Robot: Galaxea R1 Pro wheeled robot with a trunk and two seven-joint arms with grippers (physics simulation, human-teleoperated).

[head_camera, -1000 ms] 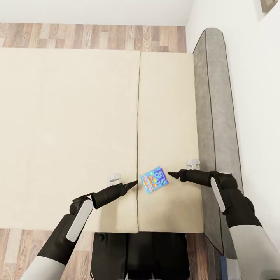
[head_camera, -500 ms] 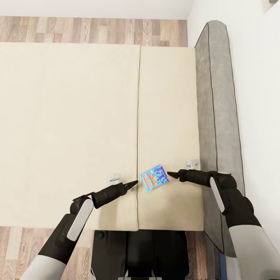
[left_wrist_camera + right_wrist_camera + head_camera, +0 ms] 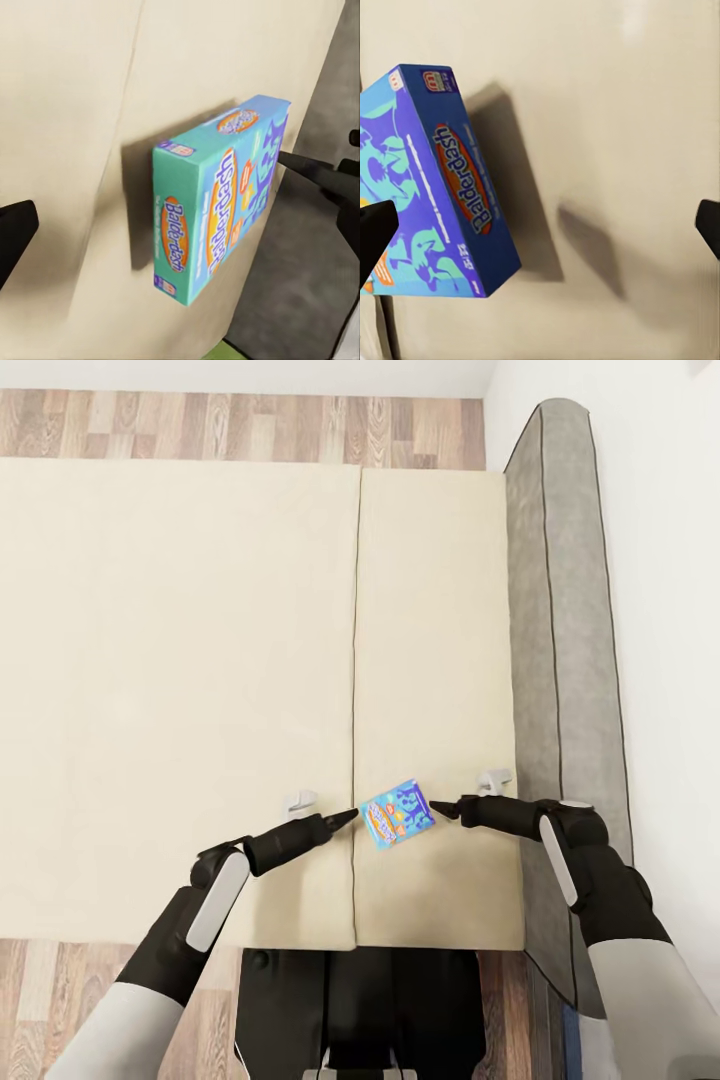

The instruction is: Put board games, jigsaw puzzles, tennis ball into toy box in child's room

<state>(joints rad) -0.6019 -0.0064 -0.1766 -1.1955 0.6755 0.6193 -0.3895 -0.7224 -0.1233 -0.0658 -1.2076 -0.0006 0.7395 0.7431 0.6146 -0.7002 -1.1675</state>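
Blue board game (image 3: pixel 397 813) on bed (image 3: pixel 200 660) between left pincer (image 3: pixel 345 820) and right pincer (image 3: pixel 442 808); both spread, gripping nothing.

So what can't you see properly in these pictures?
- Blue game box: underside hidden against the bed in the head view.
- Left claw and right claw: in the head view, too small to tell whether either touches the box.
- Box's small print: blurred in both wrist views.

blue board game (image 3: pixel 225 195) flat on bed (image 3: pixel 82 90) | dark tip at its far edge, possibly other gripper (image 3: pixel 319 176)
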